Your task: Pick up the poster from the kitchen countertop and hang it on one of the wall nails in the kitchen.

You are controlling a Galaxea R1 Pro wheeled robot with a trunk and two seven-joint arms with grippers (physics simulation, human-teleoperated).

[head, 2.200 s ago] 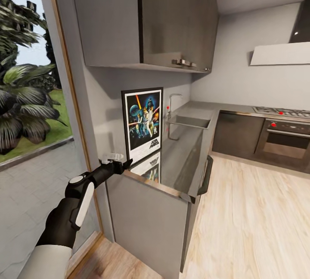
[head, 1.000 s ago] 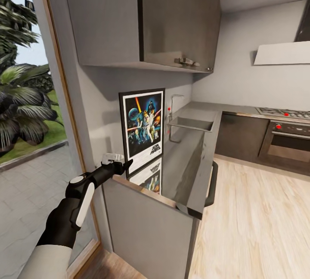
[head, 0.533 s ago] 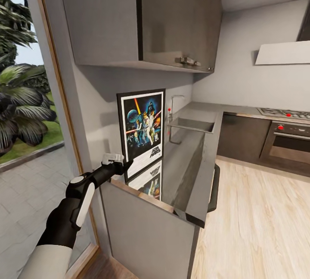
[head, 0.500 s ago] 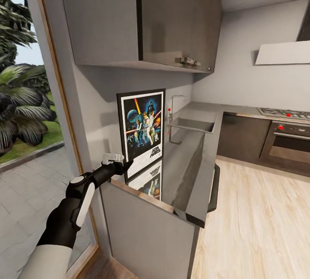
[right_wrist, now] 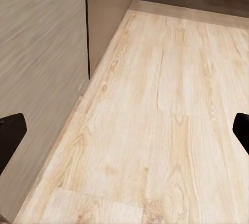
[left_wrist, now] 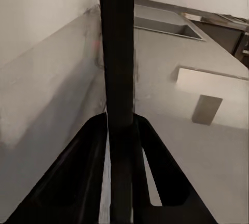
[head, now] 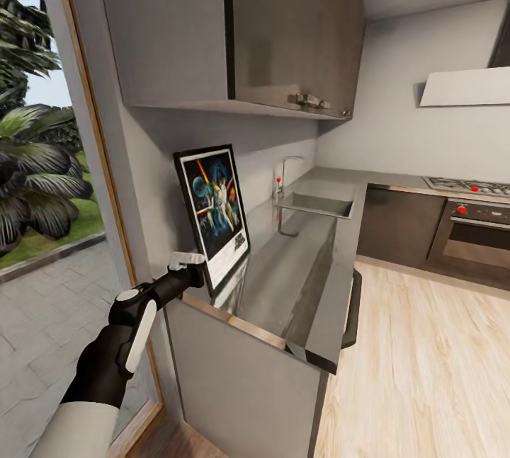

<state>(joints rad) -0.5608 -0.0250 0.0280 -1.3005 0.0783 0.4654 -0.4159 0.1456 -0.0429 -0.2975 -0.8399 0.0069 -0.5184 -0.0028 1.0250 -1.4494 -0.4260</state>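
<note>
Poster stands on kitchen countertop at its near end, well short of the sink, tilted and turned off the wall. Left gripper clamped on poster's near bottom edge; in wrist cam fingers pinch black frame. Right gripper jaws wide apart, empty, over wood floor. Whether poster's base touches the top is hard to tell.

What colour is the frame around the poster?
Black, a thin frame around the poster with a white border inside it; the head view shows it best.
</note>
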